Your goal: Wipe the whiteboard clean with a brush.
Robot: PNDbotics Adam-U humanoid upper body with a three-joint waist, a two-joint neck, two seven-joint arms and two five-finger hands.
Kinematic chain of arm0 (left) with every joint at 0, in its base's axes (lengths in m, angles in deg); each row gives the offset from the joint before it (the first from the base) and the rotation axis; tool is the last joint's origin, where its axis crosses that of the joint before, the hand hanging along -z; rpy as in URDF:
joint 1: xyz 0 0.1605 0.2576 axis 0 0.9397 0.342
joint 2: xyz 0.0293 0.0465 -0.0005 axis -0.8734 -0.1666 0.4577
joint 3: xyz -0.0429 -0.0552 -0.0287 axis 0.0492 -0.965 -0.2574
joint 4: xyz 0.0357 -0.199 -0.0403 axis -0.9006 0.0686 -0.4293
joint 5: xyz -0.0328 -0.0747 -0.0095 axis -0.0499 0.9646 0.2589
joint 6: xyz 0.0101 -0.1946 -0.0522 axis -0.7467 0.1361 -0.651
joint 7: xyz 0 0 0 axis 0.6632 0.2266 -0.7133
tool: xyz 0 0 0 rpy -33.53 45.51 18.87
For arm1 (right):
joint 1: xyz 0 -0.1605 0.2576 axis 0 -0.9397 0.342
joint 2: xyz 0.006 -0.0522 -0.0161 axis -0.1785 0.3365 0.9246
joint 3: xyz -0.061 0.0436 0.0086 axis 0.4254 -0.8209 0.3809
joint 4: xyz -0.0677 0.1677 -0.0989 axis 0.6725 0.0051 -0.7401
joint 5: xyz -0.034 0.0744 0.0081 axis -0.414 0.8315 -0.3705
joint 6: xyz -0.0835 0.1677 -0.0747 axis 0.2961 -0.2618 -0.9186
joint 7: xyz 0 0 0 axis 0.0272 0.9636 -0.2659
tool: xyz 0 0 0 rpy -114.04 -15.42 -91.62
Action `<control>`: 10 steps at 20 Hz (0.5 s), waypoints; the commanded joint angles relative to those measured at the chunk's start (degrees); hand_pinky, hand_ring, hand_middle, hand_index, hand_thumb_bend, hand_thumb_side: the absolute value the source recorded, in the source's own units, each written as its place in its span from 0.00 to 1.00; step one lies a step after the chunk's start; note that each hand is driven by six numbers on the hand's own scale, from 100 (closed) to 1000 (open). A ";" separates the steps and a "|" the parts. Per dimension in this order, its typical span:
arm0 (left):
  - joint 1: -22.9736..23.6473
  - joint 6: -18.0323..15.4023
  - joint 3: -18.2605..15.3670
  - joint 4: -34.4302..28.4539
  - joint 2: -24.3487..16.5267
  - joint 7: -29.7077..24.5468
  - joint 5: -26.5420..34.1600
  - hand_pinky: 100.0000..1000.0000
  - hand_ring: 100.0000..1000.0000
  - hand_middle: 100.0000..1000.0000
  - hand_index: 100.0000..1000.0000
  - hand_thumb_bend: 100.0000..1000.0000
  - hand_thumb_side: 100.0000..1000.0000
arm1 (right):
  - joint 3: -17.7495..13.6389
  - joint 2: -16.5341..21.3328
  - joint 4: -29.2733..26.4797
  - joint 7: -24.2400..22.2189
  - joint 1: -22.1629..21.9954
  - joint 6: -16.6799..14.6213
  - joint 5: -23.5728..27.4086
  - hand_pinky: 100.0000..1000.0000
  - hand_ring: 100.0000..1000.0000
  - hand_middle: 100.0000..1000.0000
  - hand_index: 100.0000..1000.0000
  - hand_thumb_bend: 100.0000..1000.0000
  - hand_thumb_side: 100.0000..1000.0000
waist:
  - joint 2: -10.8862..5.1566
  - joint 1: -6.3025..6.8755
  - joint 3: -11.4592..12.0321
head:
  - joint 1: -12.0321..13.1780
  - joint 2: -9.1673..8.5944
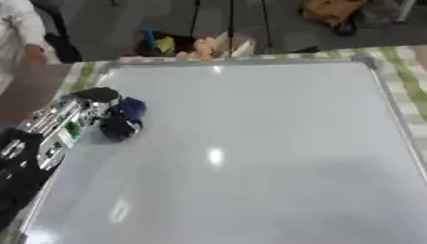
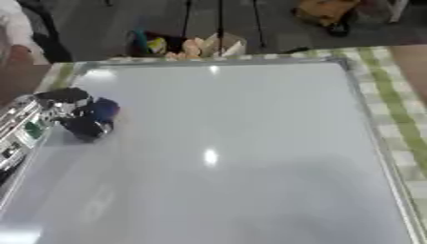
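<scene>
A large whiteboard (image 1: pixel 250 152) lies flat and fills most of both views; its surface looks blank with light glare. My left arm comes in from the left edge. My left hand (image 1: pixel 113 112) sits over the board's upper left part with its fingers curled around a dark blue brush (image 1: pixel 129 108). The brush rests against the board surface near the left frame. My right hand shows in neither view.
The board's metal frame (image 1: pixel 392 100) runs along the right side over a green-checked cloth (image 1: pixel 409 71). A box of mixed items (image 1: pixel 200 45) stands beyond the far edge. A person in white (image 1: pixel 21 33) stands at the far left.
</scene>
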 commanded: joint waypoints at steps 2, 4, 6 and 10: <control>-0.60 -0.26 1.01 -3.66 -2.19 -1.61 1.66 0.38 0.52 0.40 0.64 0.00 0.58 | -0.29 0.76 -0.89 -0.21 0.59 -0.04 0.33 0.64 0.54 0.44 0.66 0.00 0.76 | -1.68 -0.03 -0.11 | 0.28 -0.67; -0.63 -0.26 1.35 -4.67 -2.33 -2.17 1.88 0.38 0.52 0.40 0.64 0.00 0.58 | -0.29 0.77 -0.89 -0.22 0.62 -0.01 0.40 0.64 0.54 0.44 0.66 0.00 0.76 | -1.72 0.01 -0.12 | 0.33 -0.66; -0.55 -0.34 1.64 -5.36 -2.50 -2.77 1.93 0.38 0.52 0.40 0.64 0.00 0.58 | -0.30 0.77 -0.89 -0.22 0.59 0.01 0.46 0.64 0.54 0.44 0.66 0.00 0.76 | -1.77 0.05 -0.11 | 0.36 -0.65; -0.28 -0.57 2.12 -5.90 -2.73 -3.71 2.05 0.38 0.52 0.40 0.64 0.00 0.58 | -0.32 0.75 -0.89 -0.18 0.59 0.07 0.51 0.64 0.54 0.44 0.66 0.00 0.76 | -1.78 0.09 -0.09 | 0.39 -0.73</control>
